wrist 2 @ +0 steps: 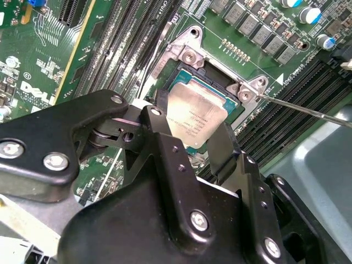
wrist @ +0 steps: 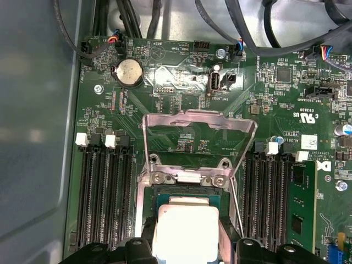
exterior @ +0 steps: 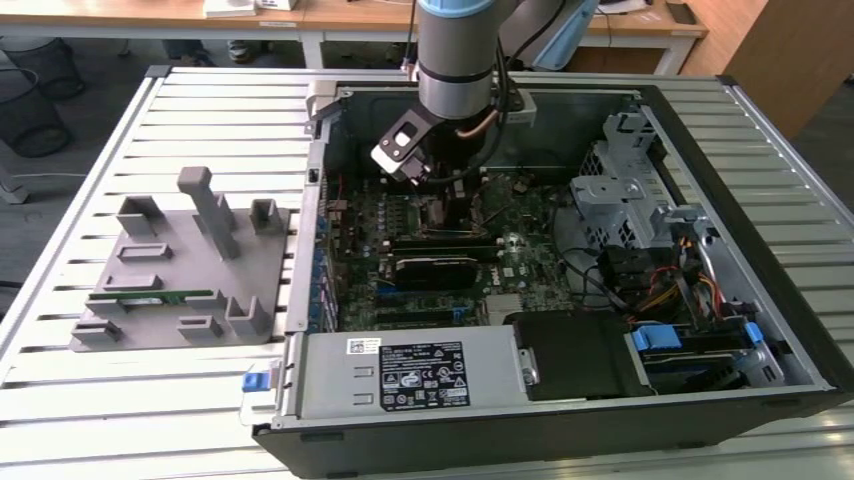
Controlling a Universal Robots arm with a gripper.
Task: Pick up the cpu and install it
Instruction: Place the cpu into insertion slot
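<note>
The cpu (wrist 2: 197, 115) is a small square chip with a silvery top. It sits between my gripper's (wrist 2: 192, 137) two black fingers (wrist 2: 159, 124), which close against its opposite edges. It hangs at or just over the motherboard socket (wrist 2: 190, 55), and I cannot tell whether it is seated. In the first wrist view the cpu (wrist: 184, 228) lies below the raised metal load plate (wrist: 198, 129), with my gripper (wrist: 187, 245) around it. In the exterior view my gripper (exterior: 447, 205) reaches down into the open computer case (exterior: 747, 120).
Memory slots (wrist: 102, 192) flank the socket, and a thin lever (wrist 2: 308, 110) sticks out beside it. A drive cage (exterior: 621, 190) and cables fill the exterior view's right. The power supply (exterior: 400, 370) lies in front. A grey fixture (exterior: 180, 270) stands outside the case.
</note>
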